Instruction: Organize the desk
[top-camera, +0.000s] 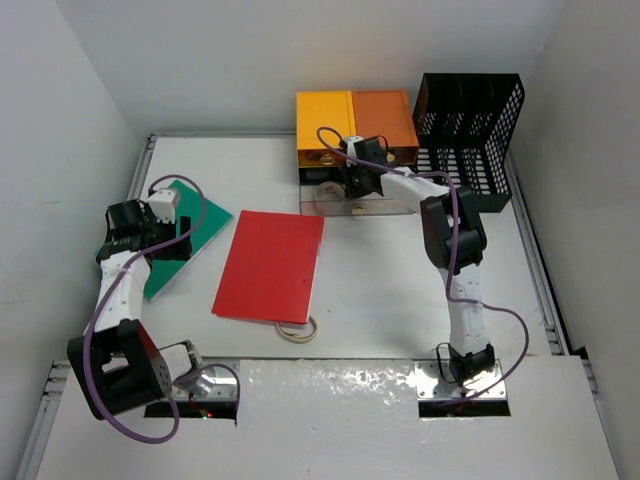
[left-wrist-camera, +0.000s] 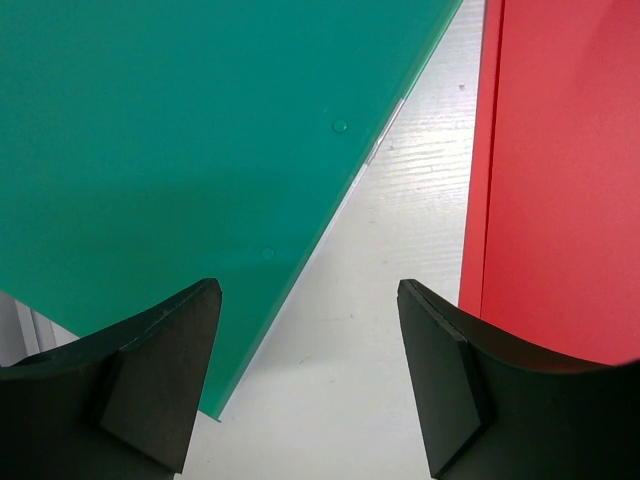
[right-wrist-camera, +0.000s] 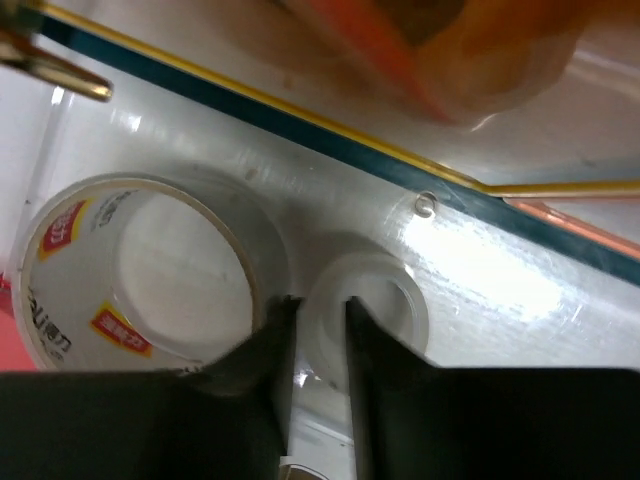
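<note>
The white desk (top-camera: 400, 280) carries a green folder (top-camera: 185, 235) at the left and a red folder (top-camera: 270, 265) in the middle. My left gripper (top-camera: 178, 243) is open and empty, hovering above the green folder (left-wrist-camera: 170, 150), with its jaws (left-wrist-camera: 310, 290) wide apart. My right gripper (top-camera: 355, 185) reaches into the clear open drawer (top-camera: 330, 203) of the drawer unit. In the right wrist view it (right-wrist-camera: 316, 305) is slightly open at the wall of a small white tape roll (right-wrist-camera: 385, 300), beside a larger clear tape roll (right-wrist-camera: 140, 270).
The orange-and-yellow drawer unit (top-camera: 355, 125) stands at the back centre, and the black mesh file rack (top-camera: 470, 130) is to its right. A tan ring (top-camera: 297, 330) lies by the red folder's near edge. Metal rails (top-camera: 540, 280) run along the desk's sides.
</note>
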